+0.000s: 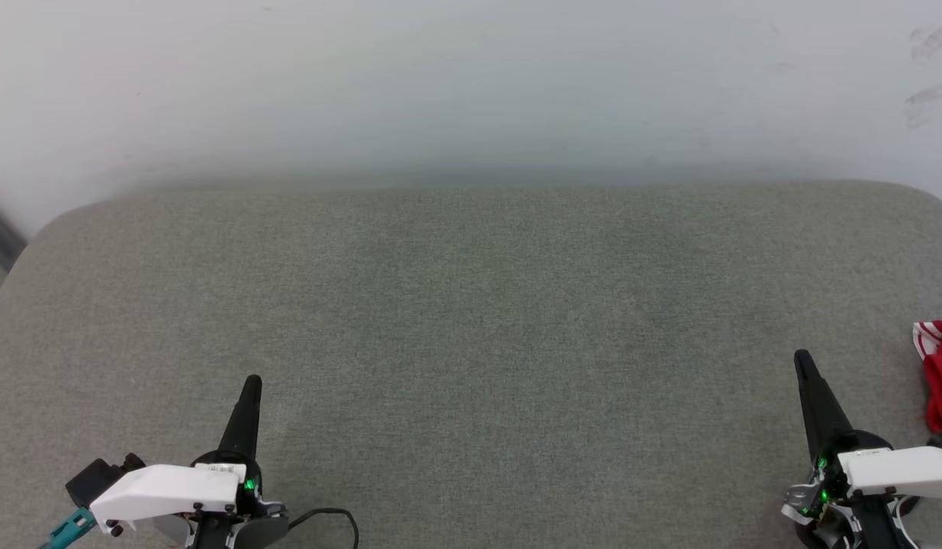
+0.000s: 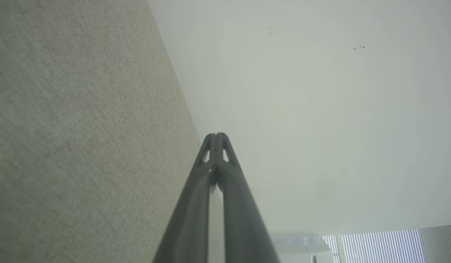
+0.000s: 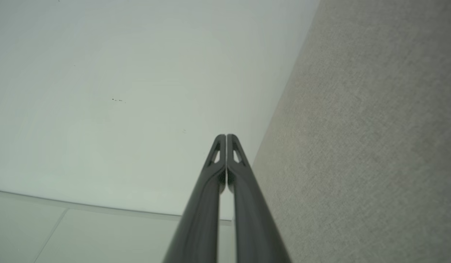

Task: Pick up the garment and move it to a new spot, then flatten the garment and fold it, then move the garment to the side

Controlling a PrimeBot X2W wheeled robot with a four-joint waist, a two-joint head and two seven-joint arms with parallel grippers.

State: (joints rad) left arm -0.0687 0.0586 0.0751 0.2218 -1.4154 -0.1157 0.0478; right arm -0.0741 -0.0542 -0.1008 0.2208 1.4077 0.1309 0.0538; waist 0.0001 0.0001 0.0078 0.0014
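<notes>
The left gripper (image 1: pixel 252 383) hovers over the near left part of a wide grey upholstered surface (image 1: pixel 471 305). Its two dark fingers are pressed together and point to the far side, and nothing is between them. The right gripper (image 1: pixel 802 358) is at the near right, also with its fingers closed flat on each other and holding nothing. The garment (image 1: pixel 941 385) lies bunched at the right border of the surface, just to the right of the right gripper. It is red, with a strip of red-white striped trim at its far end, and the fingers do not touch it. A white wall (image 1: pixel 471 91) rises behind the far edge of the surface. A thin black cable (image 1: pixel 335 517) curls beside the left wrist.
</notes>
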